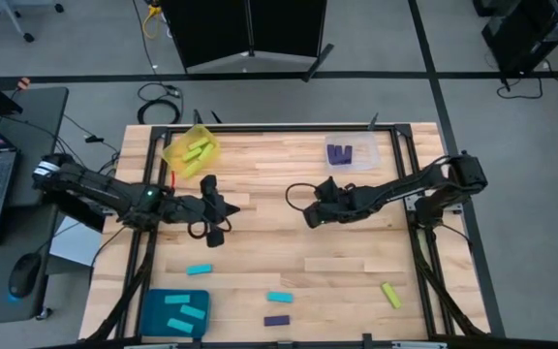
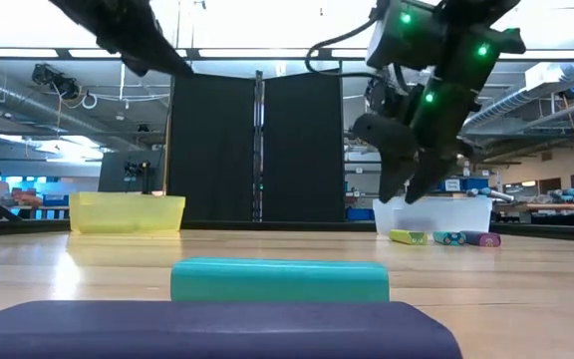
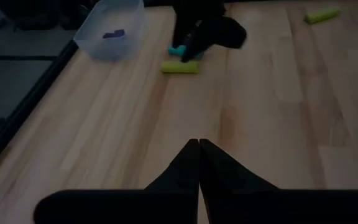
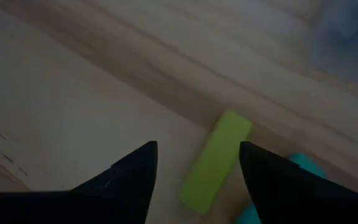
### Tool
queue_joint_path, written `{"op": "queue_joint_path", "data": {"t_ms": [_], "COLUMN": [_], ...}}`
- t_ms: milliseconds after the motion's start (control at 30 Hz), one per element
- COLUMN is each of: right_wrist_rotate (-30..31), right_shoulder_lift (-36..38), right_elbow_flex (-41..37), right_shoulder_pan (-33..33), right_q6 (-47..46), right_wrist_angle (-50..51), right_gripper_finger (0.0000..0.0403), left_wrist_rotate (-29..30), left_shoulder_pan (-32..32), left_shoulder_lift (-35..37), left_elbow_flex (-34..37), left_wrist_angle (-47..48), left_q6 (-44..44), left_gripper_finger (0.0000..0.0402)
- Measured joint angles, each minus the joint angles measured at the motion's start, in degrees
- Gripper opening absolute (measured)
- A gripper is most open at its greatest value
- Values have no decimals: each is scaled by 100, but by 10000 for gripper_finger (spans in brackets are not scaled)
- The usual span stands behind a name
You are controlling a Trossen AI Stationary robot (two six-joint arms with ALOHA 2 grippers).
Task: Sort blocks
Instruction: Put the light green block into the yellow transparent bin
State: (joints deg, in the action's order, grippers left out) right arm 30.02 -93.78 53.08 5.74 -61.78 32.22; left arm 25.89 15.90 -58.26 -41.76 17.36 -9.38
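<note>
Right gripper (image 4: 197,165) mid-frame in high view, fingers apart over yellow-green block (image 4: 215,162) (cyan block (image 4: 303,165) beside); left gripper (image 3: 199,163) fingers together.

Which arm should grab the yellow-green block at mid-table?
Right. The right gripper is open, its fingers straddling the yellow-green block with a cyan block close beside it. The left gripper is shut and sits well away across bare table, so it would have to travel and open first.
</note>
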Motion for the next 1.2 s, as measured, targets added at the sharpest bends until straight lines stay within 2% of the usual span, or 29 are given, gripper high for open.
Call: {"op": "queue_joint_path", "data": {"t_ms": [200, 367, 700, 1067, 1200], "right_wrist_rotate": [-22, -13, -76, -167, -227], "right_shoulder_lift": [-280, -379, -442, -1025, -1131], "right_elbow_flex": [-4, -3, -2, 20, 20], "right_shoulder_pan": [46, 4, -322, -385, -396], "right_q6": [-257, -399, -330, -319, -321], "right_wrist_angle": [22, 80, 91, -299, -399], "right_gripper_finger": [234, 239, 260, 249, 232], "left_wrist_rotate": [-10, -9, -11, -4, 0], "left_shoulder_pan": [-131, -209, -207, -210, -216], "left_shoulder_lift": [328, 500, 546, 544, 544], "left_elbow_flex": [547, 703, 748, 743, 743], "left_wrist_angle": [-495, -604, -733, -730, -729], "left_q6": [-50, -106, 6, 17, 30], "left_gripper_finger": [14, 14, 14, 14, 14]}}
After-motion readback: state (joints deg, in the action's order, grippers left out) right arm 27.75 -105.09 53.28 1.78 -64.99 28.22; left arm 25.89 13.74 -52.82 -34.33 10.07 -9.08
